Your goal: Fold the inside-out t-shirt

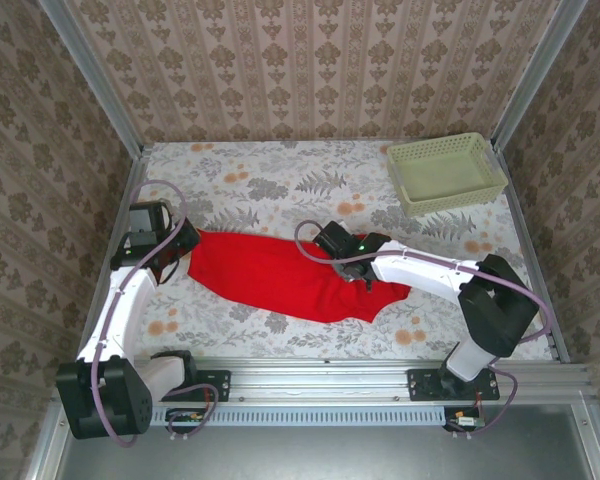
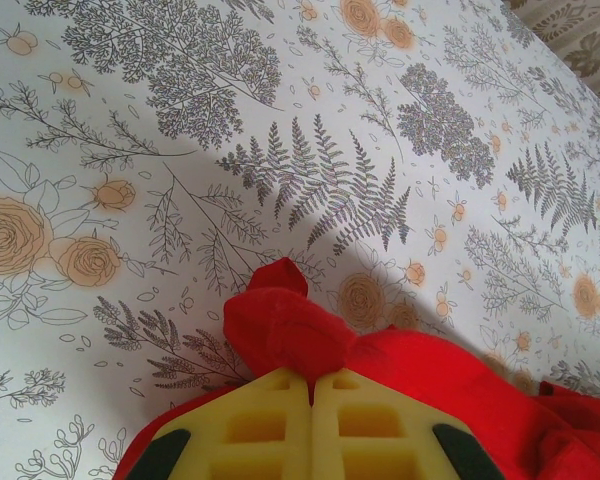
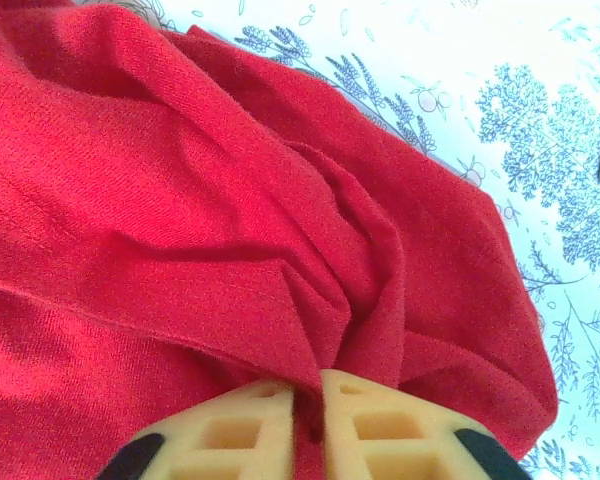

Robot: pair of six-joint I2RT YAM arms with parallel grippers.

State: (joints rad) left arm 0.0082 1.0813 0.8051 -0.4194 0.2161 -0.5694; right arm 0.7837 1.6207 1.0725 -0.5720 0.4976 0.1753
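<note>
Left jaws and right jaws each pinch red t-shirt [image 1: 275,278] folds, seemingly; green basket [image 1: 450,199] sits well apart

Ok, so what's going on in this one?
Two robot arms are working on a red t-shirt that lies bunched in a long strip across the floral table. The left fingers are shut on the shirt's left end. The right fingers pinch a ridge of cloth near its right end. The shirt is rumpled, with no neat fold made yet. A pale green basket sits apart at the far right corner.
</note>
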